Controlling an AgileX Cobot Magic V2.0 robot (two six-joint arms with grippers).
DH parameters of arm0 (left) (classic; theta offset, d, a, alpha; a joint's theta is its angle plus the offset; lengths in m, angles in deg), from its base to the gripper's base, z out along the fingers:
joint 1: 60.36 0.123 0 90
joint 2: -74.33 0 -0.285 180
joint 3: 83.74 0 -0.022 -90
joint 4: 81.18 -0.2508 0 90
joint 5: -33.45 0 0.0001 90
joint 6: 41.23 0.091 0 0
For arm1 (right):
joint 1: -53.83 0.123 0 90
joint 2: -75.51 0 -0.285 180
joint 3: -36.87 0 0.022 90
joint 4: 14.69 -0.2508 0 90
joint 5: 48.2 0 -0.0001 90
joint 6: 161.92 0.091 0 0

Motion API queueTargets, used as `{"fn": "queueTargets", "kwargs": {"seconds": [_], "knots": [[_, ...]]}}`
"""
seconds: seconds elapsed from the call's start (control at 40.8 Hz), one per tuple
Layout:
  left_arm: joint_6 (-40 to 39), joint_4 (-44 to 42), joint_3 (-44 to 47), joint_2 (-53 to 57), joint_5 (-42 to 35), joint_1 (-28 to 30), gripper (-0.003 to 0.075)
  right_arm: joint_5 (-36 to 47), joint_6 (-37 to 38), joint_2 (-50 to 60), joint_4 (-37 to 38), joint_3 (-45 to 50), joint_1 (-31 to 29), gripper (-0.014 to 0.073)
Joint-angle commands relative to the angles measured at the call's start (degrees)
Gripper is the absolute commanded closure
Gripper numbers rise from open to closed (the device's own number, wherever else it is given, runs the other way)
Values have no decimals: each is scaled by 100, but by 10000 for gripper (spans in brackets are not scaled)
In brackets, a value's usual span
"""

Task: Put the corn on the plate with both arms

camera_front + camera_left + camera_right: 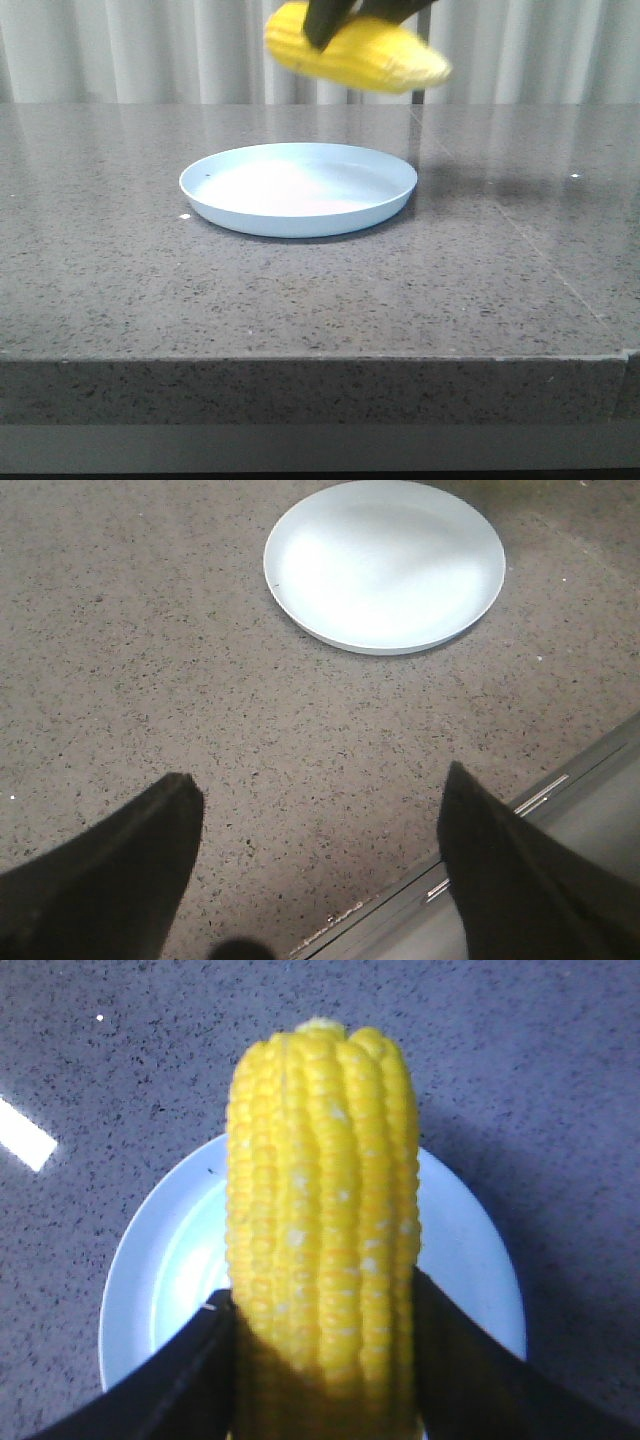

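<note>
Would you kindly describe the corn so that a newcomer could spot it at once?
Start at the speckled grey stone table and find the round pale blue plate near its middle. Directly above the plate, off the surface, the right pincer holds the corn. It is the only bright yellow, kernel-ridged thing here.

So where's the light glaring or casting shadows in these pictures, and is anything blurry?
Front view: the corn looks slightly soft, and a dim shadow lies on the table right of the plate. Left wrist view: bright glare on the plate's floor; the left pincer is dark. Right wrist view: the corn's lower end sits shadowed in the right pincer.
</note>
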Motion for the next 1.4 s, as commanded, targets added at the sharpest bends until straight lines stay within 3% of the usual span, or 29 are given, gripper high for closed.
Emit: {"fn": "queueTargets", "kwargs": {"seconds": [0.0,0.171,0.294,0.588,0.906,1.053,1.372], "knots": [[-59,-31,-152,2,-438,-43,239,650,304,38,-109,-147,9,376],[-59,-31,-152,2,-438,-43,239,1119,1004,-331,-205,-147,16,281],[-59,-31,-152,2,-438,-43,239,1084,1004,-510,-426,-147,16,162],[-59,-31,-152,2,-438,-43,239,754,998,-578,-451,-166,16,-9],[-59,-31,-152,2,-438,-43,239,407,337,256,-397,-166,16,-9],[-59,-31,-152,2,-438,-43,239,-210,-192,970,-352,-98,16,-9],[-59,-31,-152,2,-438,-43,240,-932,-377,2882,592,1196,16,-9]]}}
